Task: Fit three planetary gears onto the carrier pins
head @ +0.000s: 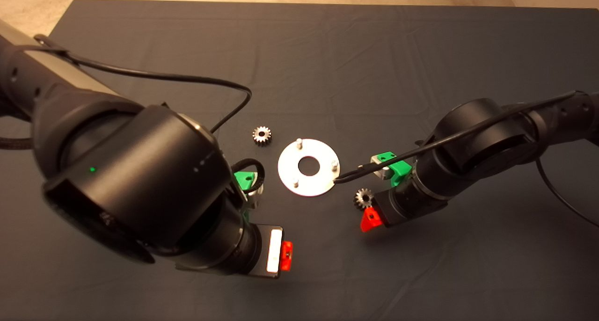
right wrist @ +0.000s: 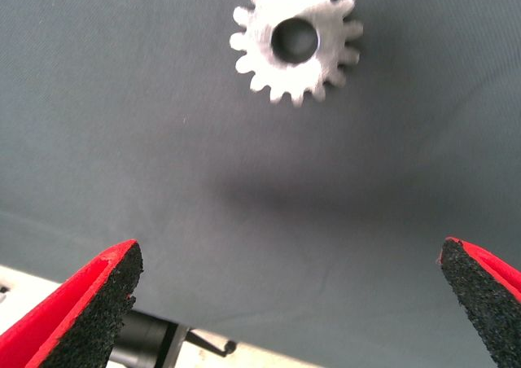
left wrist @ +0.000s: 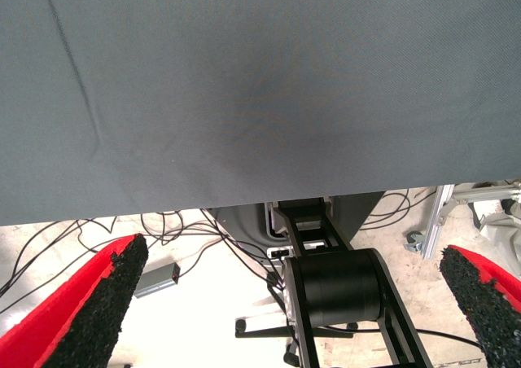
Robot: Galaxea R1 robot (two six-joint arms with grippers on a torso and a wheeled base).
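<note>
Nearby, right claw (right wrist: 285, 303) spread wide, gear (right wrist: 295, 41) flat on mat just beyond fingertips, ungripped

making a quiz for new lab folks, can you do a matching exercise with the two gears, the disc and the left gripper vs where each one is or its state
Things:
1. gear
2. second gear
3. carrier disc
4. left gripper

Places or states:
A. open, nothing between its fingers
B. lying next to the right gripper
C. mid-mat, three bare pins
D. alone, up-left of the disc in the head view

Pairs: 1-D, 2-B, 3-C, 4-A
</note>
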